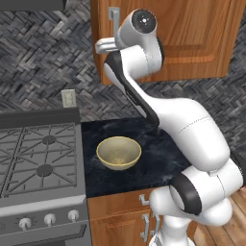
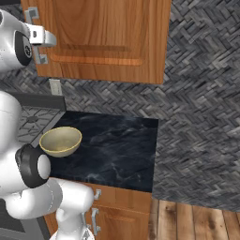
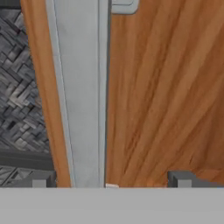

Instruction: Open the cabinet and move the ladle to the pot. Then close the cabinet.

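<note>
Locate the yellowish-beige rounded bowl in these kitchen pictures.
The yellowish-beige rounded bowl sits on the dark marble counter, just right of the gas stove in the left base view, below the closed wall-hung brown wooden cabinet.

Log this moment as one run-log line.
phase: reaching for handle | gripper: jaws open, straddling handle | cabinet: door shut | bowl: on counter

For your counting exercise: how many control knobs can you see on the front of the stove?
3, in a row along the stove's front panel in the left base view: left knob, middle knob, right knob. More may lie past the picture's left edge.
</note>
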Tool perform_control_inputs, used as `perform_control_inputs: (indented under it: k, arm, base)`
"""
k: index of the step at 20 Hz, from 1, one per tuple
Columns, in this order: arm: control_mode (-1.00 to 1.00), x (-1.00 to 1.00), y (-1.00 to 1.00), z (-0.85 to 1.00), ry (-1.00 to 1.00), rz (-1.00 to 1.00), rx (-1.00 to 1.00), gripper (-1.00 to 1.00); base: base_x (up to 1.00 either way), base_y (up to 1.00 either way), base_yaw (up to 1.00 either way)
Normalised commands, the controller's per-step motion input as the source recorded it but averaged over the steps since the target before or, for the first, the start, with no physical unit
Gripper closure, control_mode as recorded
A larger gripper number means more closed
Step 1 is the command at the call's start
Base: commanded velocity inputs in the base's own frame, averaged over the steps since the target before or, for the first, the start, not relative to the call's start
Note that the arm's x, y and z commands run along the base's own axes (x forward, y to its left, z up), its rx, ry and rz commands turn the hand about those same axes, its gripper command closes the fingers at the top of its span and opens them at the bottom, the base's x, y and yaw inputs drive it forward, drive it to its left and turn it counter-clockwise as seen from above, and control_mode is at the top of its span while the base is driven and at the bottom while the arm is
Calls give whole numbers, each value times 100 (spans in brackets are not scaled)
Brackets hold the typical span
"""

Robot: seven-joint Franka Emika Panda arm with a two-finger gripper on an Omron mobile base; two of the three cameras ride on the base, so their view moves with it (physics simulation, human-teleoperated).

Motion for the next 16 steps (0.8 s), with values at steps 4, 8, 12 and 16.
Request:
perform_control_inputs:
  k: [4,8,12,16]
  arm:
    - [-100,29,13,0,0,0,0,-100]
    - [-100,26,12,0,0,0,0,-100]
    - [-100,24,7,0,0,0,0,-100]
    - [-100,20,9,0,0,0,0,100]
  base:
    - [0,0,0]
    - [0,0,0]
    - [0,0,0]
    - [0,0,0]
